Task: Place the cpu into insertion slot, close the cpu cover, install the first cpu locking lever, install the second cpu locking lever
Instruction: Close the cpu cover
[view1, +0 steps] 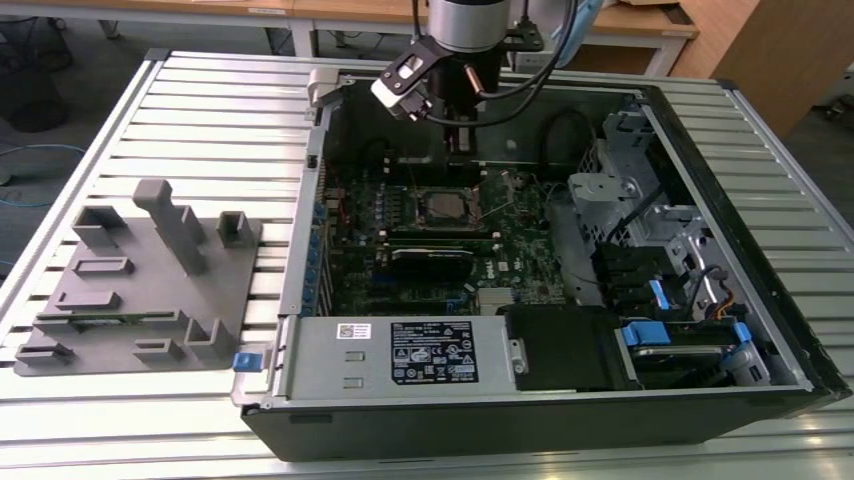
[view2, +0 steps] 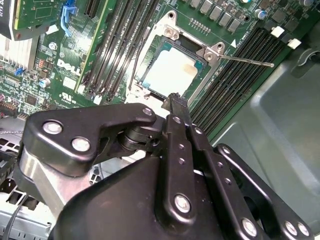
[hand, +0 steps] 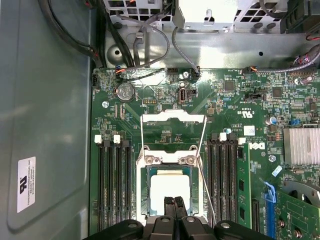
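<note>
**One chip seated, cover raised**

A flat, square cpu (hand: 169, 186) with a dull silvery-grey metal top is seen lying in the insertion slot (hand: 142, 185). The slot is a square socket ringed by a bright metal frame and set in the glossy green motherboard (hand: 235, 100). In the first wrist view the cpu cover (hand: 173, 116), a thin silvery frame plate, is shown swung up off the socket on its hinged side, and the board's green surface is visible through its large cut-out. A thin, straight wire locking lever (view2: 245, 60) is seen angling away from one corner of the socket, unlatched. Long, narrow black memory slots (hand: 114, 185) are ranged in rows on both sides of the socket.

The claw (view2: 176, 102) is built of matt black linkage bars joined by round silver pins. Its two slim fingers are pressed together to a narrow point, and nothing is gripped between them. In both wrist views the tips are placed at the socket's edge, just over the rim of the cpu. Whether contact is made cannot be told.

In the exterior view the open black computer case (view1: 534, 420) is laid on a ribbed metal counter (view1: 200, 110). A grey moulded fixture (view1: 134, 270) with upright blocks is set beside it, on the exterior view's left.
</note>
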